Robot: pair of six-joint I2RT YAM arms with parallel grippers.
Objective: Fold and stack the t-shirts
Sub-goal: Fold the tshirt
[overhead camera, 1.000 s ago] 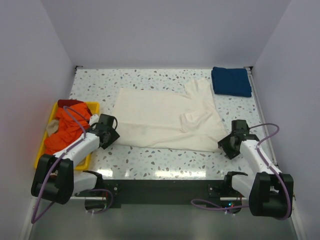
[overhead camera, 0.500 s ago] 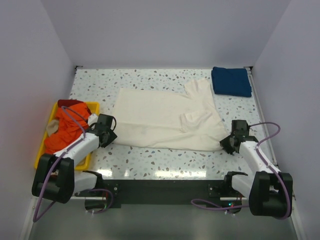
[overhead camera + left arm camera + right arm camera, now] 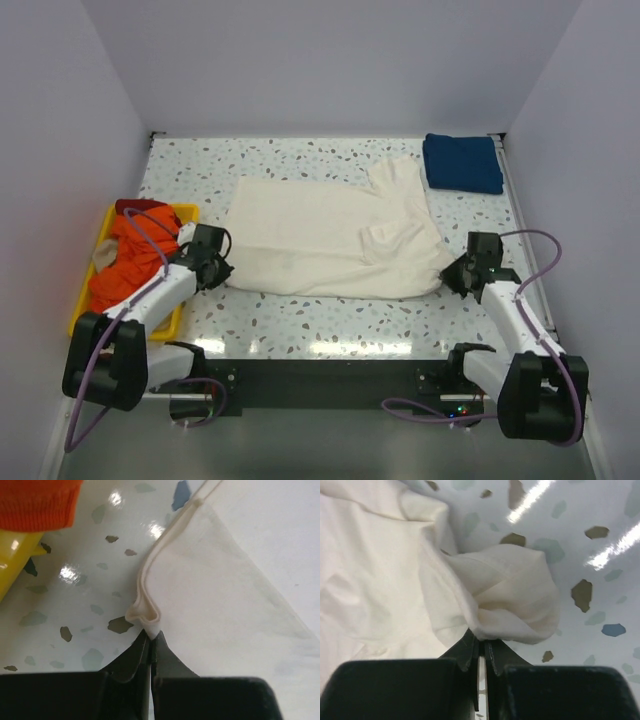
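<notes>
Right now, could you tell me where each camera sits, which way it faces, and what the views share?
Top external: above and behind the arms, facing down on the terrazzo table; both arms show.
Left wrist: on the left arm, facing the left end effector, shut on the cream t-shirt hem.
Right wrist: on the right arm, facing the right end effector, shut on bunched cloth.
Shared: all see the cream t-shirt.

Tray [image 3: 186, 211] left of spread t-shirt [image 3: 320, 240]

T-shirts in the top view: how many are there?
5: cream t-shirt spread mid-table; dark blue t-shirt folded far right; orange t-shirt, red t-shirt and beige t-shirt piled in the yellow tray, where more may be hidden.
</notes>
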